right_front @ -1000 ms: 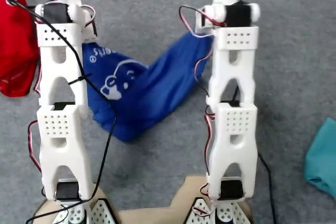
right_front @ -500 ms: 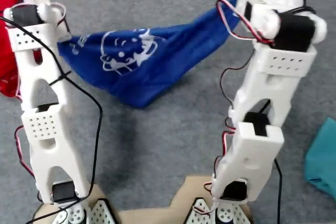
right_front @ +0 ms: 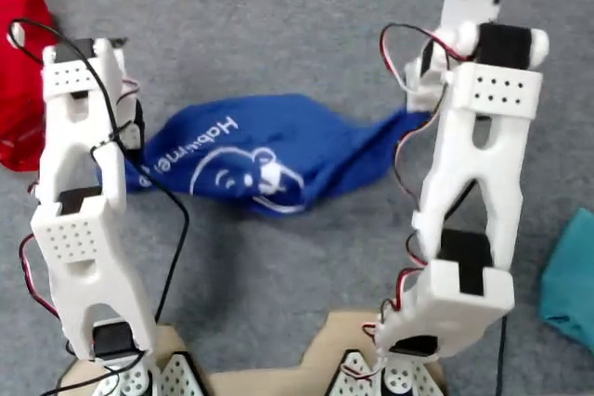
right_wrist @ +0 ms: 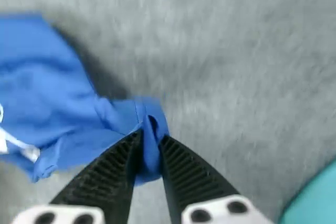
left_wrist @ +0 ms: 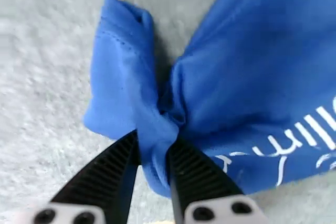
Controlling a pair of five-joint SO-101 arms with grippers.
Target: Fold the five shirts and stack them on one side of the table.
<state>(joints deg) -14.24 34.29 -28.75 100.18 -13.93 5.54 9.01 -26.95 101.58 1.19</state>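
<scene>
Blue shirt (right_front: pixel 269 150) | gripped by left end effector (left_wrist: pixel 154 140) | right end effector (right_wrist: pixel 150 140)

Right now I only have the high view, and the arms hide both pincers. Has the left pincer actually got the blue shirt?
Observer: Yes. The left pincer is shut on a bunched corner of the blue shirt.
Operator: And the right one?
Observer: The right pincer is shut on a folded edge of the same shirt.
Operator: Just at the tips?
Observer: No, on both the cloth runs down between the fingers.
</scene>
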